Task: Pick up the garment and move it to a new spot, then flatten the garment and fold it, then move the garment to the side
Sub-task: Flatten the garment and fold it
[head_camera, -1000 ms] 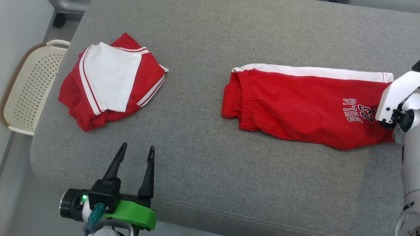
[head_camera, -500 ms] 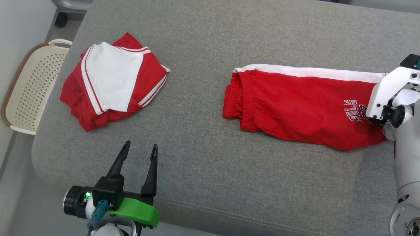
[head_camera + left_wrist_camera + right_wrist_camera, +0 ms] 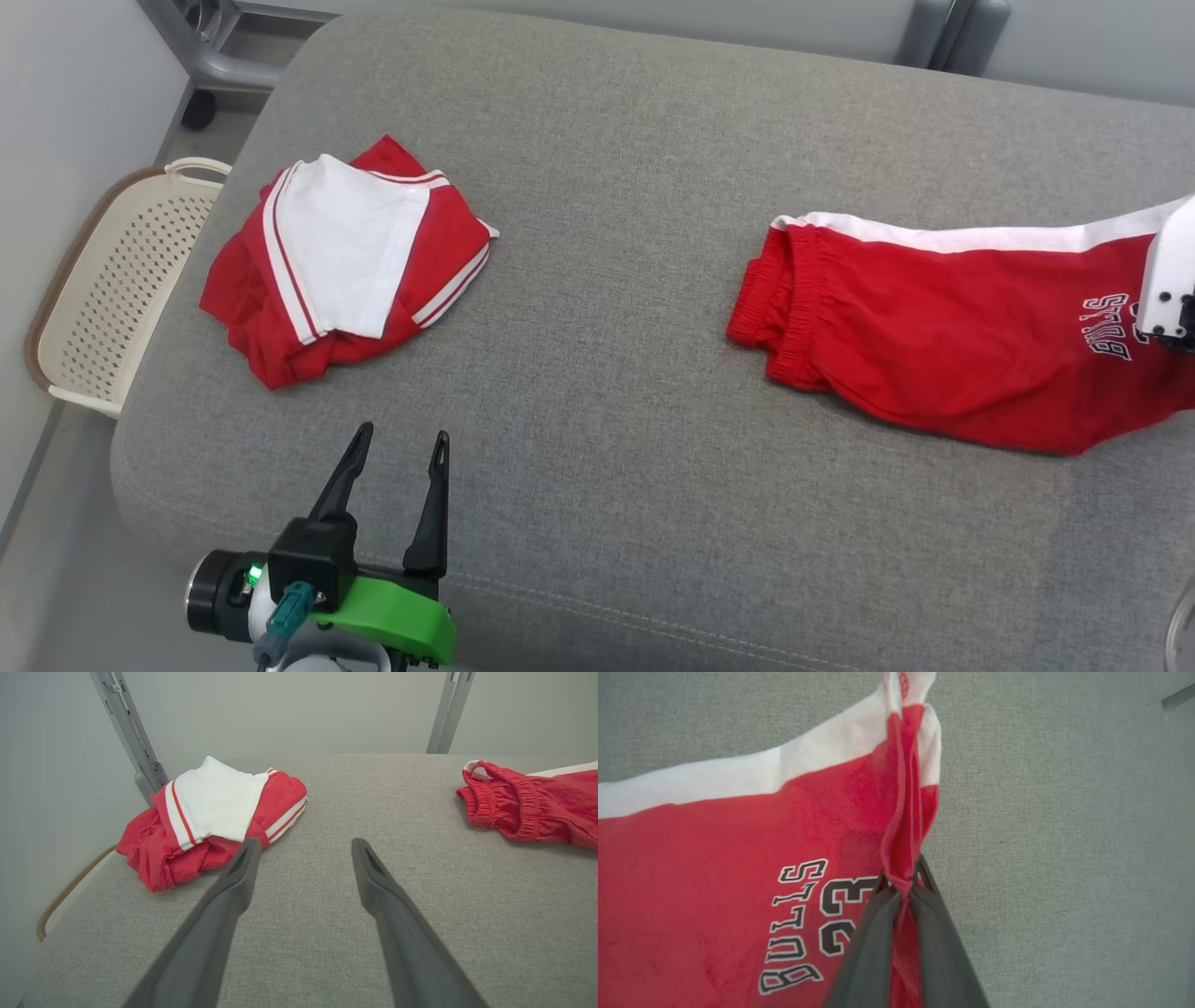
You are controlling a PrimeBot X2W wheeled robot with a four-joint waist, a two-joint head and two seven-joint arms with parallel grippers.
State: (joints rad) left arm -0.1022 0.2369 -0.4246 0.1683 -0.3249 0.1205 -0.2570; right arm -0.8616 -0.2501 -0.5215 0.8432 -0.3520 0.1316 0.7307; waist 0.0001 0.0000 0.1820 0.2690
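Over grey cushion (image 3: 607,187), right end effector (image 3: 903,889) pinches red shorts (image 3: 934,327); left end effector (image 3: 402,431) hovers splayed.

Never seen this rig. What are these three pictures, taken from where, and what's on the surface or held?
It is a wheeled robot with two arms, each ending in a two-fingered gripper. The overview picture is from its head camera, looking down on a grey padded surface. The other two are from wrist cameras, looking along each gripper's fingers. The left gripper hovers open and empty. The right gripper is shut on the leg end of red shorts printed BULLS 23. A folded red-and-white garment lies to the left, apart from them. A cream basket sits beside the surface.
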